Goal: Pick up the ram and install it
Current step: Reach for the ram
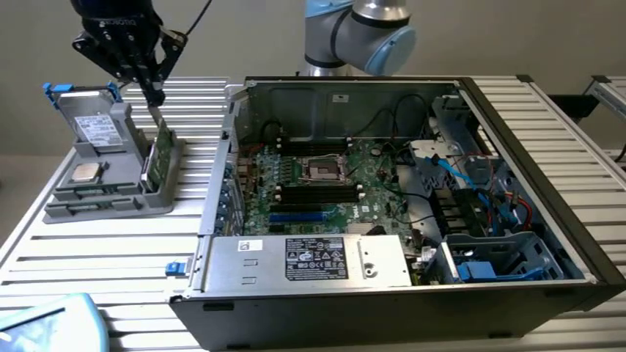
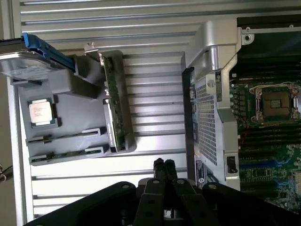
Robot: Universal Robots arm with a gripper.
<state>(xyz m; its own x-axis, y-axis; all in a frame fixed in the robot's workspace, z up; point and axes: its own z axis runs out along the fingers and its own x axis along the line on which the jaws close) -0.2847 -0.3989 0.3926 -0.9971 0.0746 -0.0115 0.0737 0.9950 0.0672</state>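
Black tool (image 1: 154, 94) closed, pointing down near holder (image 1: 108, 209).

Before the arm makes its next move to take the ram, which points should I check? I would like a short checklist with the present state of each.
1. Gripper open for a grasp: not ok. Its fingers are shut together with nothing between them.
2. Ram ready in the gray holder: ok. It lies in a narrow slot.
3. Gripper placed at the ram: not ok. In the exterior view it hangs by the green card with metal bracket.
4. Computer case open, motherboard exposed: ok.
5. Black memory slots free, latches open: cannot tell.
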